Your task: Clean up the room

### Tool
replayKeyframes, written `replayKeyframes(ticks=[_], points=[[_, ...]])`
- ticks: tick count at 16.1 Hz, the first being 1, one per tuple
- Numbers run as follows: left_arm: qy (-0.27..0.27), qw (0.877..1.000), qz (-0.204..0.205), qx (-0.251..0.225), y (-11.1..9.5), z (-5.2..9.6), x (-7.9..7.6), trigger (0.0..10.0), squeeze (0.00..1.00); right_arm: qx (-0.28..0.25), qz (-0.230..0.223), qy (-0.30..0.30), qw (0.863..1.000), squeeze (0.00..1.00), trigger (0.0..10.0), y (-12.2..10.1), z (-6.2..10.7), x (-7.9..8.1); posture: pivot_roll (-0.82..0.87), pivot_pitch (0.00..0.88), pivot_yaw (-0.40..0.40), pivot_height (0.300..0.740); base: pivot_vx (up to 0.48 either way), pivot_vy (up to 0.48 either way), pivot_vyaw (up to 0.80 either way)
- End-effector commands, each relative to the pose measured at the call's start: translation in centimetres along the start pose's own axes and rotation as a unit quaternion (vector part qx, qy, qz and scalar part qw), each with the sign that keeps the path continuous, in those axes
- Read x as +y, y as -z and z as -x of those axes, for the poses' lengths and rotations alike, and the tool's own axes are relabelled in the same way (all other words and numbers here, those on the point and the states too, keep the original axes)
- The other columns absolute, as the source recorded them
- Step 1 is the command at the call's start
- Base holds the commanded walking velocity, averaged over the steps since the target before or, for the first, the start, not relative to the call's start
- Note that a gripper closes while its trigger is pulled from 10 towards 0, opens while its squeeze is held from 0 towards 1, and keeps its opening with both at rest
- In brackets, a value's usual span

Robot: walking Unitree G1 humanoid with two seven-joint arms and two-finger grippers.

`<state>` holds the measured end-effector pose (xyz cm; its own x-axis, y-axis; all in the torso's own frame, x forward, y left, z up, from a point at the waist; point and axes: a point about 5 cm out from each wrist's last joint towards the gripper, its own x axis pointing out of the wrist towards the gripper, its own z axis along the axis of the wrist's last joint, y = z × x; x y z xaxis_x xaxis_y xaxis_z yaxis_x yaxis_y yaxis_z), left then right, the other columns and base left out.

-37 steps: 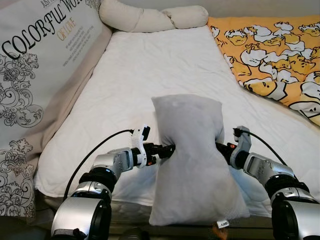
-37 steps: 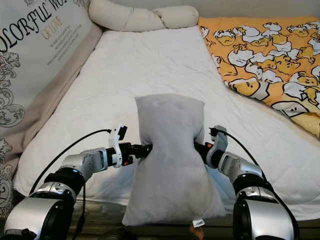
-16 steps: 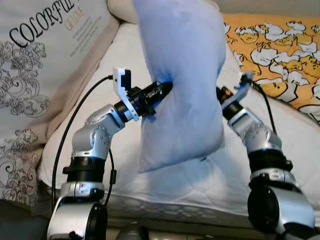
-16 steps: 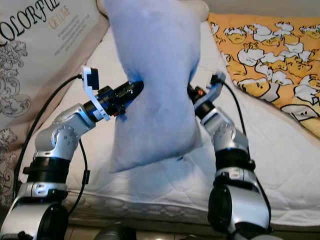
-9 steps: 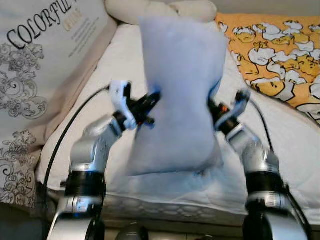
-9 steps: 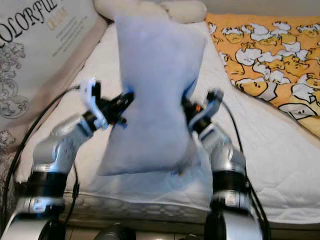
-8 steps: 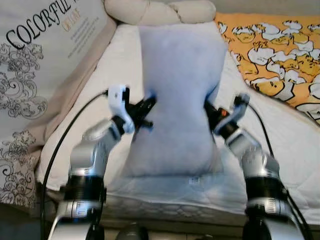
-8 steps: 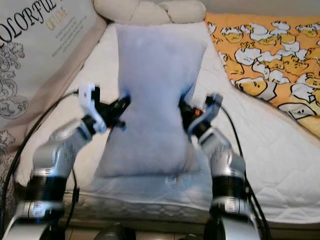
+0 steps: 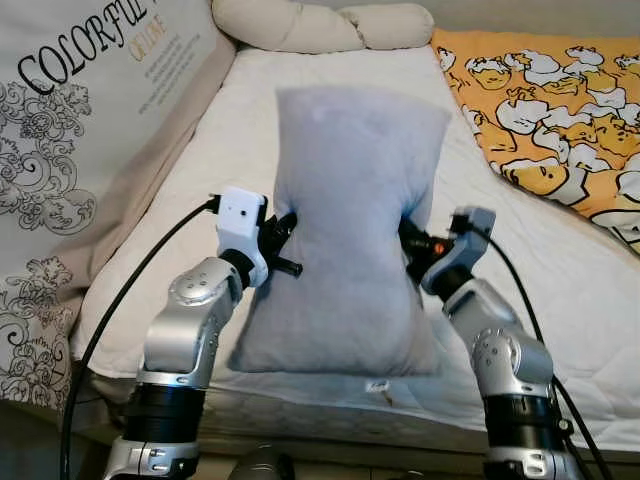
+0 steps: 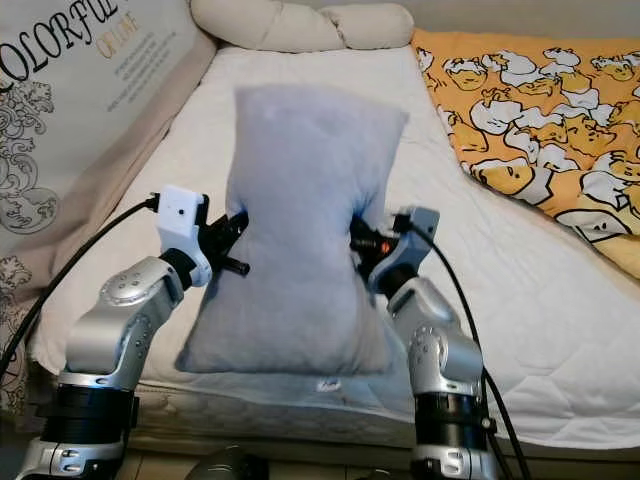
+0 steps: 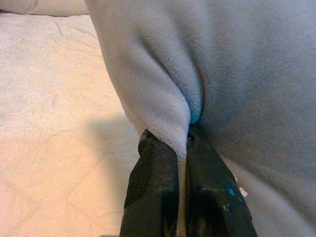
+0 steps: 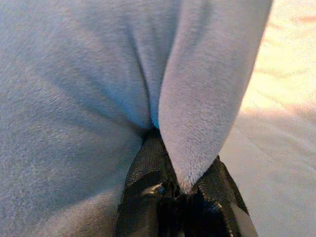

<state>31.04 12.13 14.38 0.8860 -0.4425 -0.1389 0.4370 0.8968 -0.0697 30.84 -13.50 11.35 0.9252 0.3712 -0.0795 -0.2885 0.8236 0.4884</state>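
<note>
Bed [image 9: 330,130]: white mattress, long axis running near to far; a cream bolster [image 9: 320,25] lies at the far end, an orange quilt [image 9: 560,110] on the right. Pillow [image 9: 350,220]: grey, held roughly upright between the grippers over the near edge of the mattress, long axis standing up, well short of the bolster. Left gripper [image 11: 181,148]: closed on a pinched fold of the pillow's left edge at mid-length. Right gripper [image 12: 182,185]: clamped likewise on the right edge, directly opposite. Both arms are equally near; keeping the grip is judged the coming move.
</note>
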Motion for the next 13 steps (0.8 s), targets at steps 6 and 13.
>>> replayKeyframes(ticks=[6, 13], points=[[-0.026, 0.999, -0.030, -0.002, -0.2, 0.6, -0.2, 0.0, 0.00, 0.007, 0.038, 0.004, 0.999, 0.00, 0.0, -0.4, -0.1, 1.1, -0.01, 0.000, 0.014, 0.740, 0.000, 0.000, 0.00], [-0.057, 0.998, -0.037, -0.012, -0.2, 1.4, 0.0, 3.9, 0.00, -0.017, 0.056, 0.016, 0.998, 0.00, 0.0, -0.7, -0.3, 1.1, 0.02, 0.000, -0.018, 0.740, 0.000, 0.000, 0.00]])
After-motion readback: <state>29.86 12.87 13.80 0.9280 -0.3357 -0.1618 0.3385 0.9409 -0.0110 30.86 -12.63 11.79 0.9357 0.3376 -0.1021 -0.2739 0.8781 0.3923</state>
